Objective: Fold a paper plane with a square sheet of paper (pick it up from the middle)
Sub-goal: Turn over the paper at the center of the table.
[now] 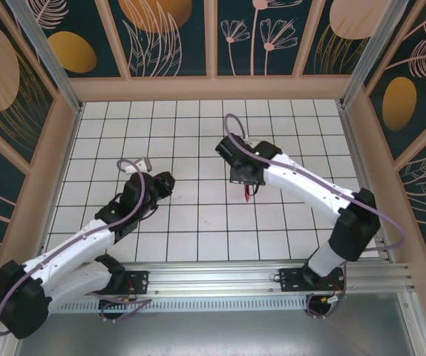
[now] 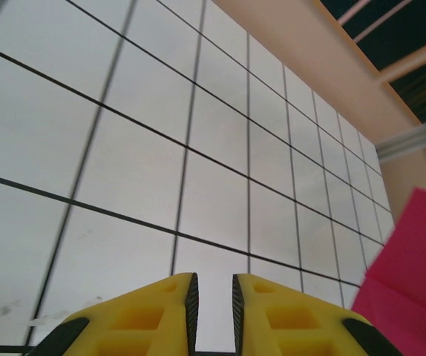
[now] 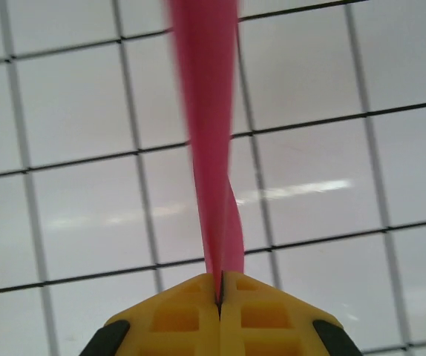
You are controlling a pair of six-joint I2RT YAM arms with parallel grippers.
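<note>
I'm watching the right gripper (image 3: pixel 220 280) pinching its yellow fingers fully together on a thin, creased magenta-pink sheet of paper (image 3: pixel 204 133). In its wrist view the sheet is running edge-on from the fingertips toward 12 o'clock, over the white tiled tabletop (image 3: pixel 72 111). From overhead, that pincer is sitting just to the 3 o'clock side of the table's middle, with a sliver of the paper (image 1: pixel 248 194) poking out beneath it at 6 o'clock. The left gripper (image 2: pixel 213 285) is keeping to the 9 o'clock side. Its jaws are standing a narrow slit apart and gripping nothing. The pink sheet is showing at 4 o'clock in its view, apart from its fingers.
</note>
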